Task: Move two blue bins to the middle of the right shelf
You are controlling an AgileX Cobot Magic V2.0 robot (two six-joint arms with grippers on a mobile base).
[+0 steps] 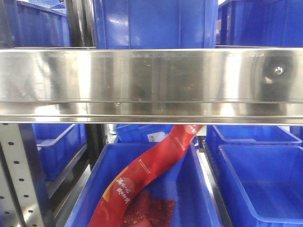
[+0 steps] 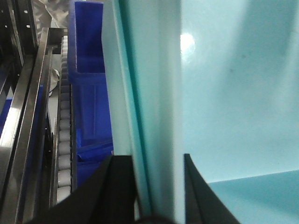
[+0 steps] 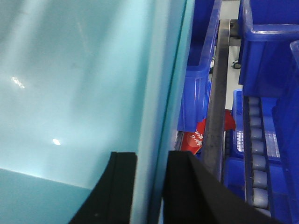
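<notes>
Your left gripper (image 2: 159,186) is clamped on the wall of a bin (image 2: 224,93), with 1 black finger (image 2: 117,186) on the outside and the other inside; the plastic reads pale teal this close to the lens (washed out by the glare). Your right gripper (image 3: 152,186) is clamped the same way on a pale wall (image 3: 70,84), its 2 fingers (image 3: 121,186) pressed to either face. You cannot tell from the wrist views whether both grippers hold the same bin.

In the left wrist view, a darker blue bin (image 2: 88,84) sits just beside the held wall, next to a roller track (image 2: 65,130) that runs along the shelf rail. In the right wrist view, more blue bins (image 3: 268,42) stand along another roller track (image 3: 259,172), and a red packet (image 3: 201,135) shows below the dark rail.

From the front camera, a wide steel shelf beam (image 1: 151,85) crosses the whole frame. Above it stand several blue bins (image 1: 154,23). Below it, a long red bag (image 1: 142,184) lies tilted inside an open blue bin (image 1: 194,198), with another open bin (image 1: 260,184) just beside it toward the right edge of the shelf. A perforated upright (image 1: 21,175) stands at the left edge.
</notes>
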